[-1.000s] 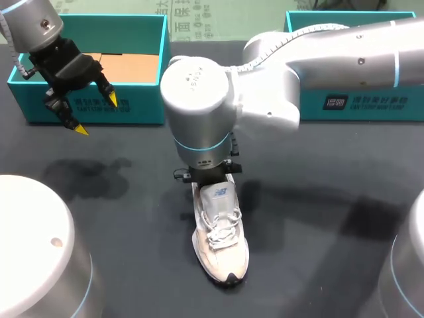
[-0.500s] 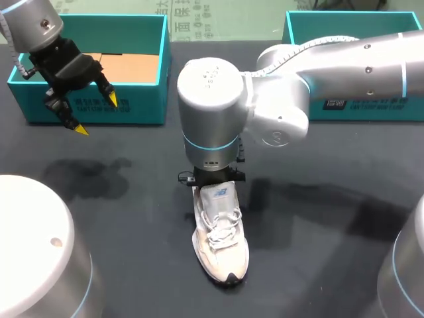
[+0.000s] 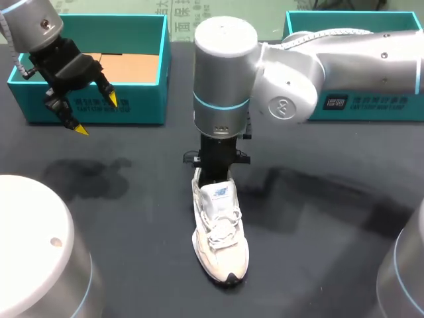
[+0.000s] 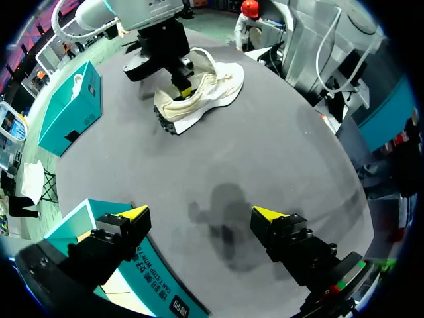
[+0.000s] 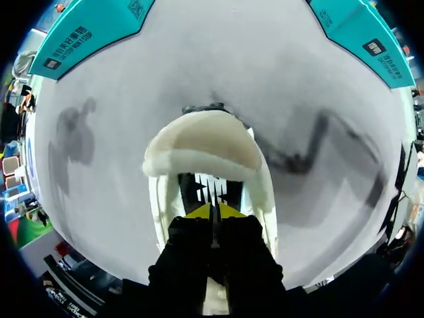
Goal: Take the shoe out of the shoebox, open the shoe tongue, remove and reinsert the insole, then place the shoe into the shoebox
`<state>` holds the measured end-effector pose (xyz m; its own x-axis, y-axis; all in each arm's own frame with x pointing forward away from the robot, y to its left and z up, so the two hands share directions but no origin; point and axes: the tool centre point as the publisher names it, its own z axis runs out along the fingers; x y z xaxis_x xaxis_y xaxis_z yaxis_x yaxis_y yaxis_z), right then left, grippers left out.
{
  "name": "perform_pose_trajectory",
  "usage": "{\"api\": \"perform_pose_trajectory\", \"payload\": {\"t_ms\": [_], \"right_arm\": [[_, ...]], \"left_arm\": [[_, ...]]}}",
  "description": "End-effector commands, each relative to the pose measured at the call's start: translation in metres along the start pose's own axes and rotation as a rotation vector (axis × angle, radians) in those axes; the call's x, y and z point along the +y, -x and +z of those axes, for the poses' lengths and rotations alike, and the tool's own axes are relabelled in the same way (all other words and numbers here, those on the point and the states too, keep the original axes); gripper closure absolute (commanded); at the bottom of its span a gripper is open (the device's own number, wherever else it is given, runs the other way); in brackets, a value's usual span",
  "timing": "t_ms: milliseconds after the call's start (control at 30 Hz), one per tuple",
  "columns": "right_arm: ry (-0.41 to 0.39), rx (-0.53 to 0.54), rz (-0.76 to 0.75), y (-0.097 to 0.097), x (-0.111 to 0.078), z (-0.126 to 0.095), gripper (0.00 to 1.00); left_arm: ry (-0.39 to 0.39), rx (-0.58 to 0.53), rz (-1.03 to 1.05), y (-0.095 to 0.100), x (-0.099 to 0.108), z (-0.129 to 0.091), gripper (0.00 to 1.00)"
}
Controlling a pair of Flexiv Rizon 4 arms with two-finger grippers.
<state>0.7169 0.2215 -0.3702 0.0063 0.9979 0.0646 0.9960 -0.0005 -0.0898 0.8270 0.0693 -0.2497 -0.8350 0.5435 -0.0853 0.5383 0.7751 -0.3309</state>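
My right fingers [image 5: 197, 212] are pressed together inside the mouth of the shoe [image 3: 218, 232], which stands on the worktop [image 3: 318, 252] outside the shoebox [image 3: 142, 109], probably to reach the insole, while my left fingers [image 4: 134, 213] hang apart, out of the way.
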Motion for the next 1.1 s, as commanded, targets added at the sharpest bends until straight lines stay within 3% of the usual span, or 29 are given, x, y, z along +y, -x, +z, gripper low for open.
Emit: {"api": "perform_pose_trajectory", "payload": {"t_ms": [33, 67, 200, 300, 333, 400, 733, 1100], "right_arm": [[-0.065, 0.007, -0.017, 0.004, 0.003, 0.005, 0.8], [-0.079, -0.002, -0.019, 0.004, 0.002, 0.005, 0.75], [-0.12, -0.02, -0.036, 0.005, -0.004, 0.005, 0.69], [-0.14, -0.029, -0.052, 0.004, -0.009, 0.003, 0.52], [-0.144, -0.034, -0.054, 0.003, -0.011, 0.003, 0.4], [-0.15, -0.036, -0.063, 0.001, -0.014, 0.001, 0.02], [-0.183, -0.018, -0.097, -0.009, -0.027, 0.003, 0.0], [-0.104, -0.021, -0.054, -0.009, -0.041, -0.015, 0.0]], "left_arm": [[0.003, 0.0, 0.0, -0.001, 0.0, 0.0, 0.0], [0.003, 0.0, 0.0, -0.001, 0.0, 0.0, 0.0], [0.003, 0.0, 0.0, -0.001, 0.0, 0.0, 0.0], [0.003, 0.0, 0.0, -0.001, 0.0, 0.0, 0.0], [0.003, 0.0, 0.0, -0.001, 0.0, 0.0, 0.0], [0.003, 0.0, 0.0, -0.001, 0.0, 0.0, 0.0], [0.003, 0.0, 0.0, -0.001, 0.0, 0.0, 0.0], [0.003, 0.0, 0.0, -0.001, 0.0, 0.0, 0.0]]}}
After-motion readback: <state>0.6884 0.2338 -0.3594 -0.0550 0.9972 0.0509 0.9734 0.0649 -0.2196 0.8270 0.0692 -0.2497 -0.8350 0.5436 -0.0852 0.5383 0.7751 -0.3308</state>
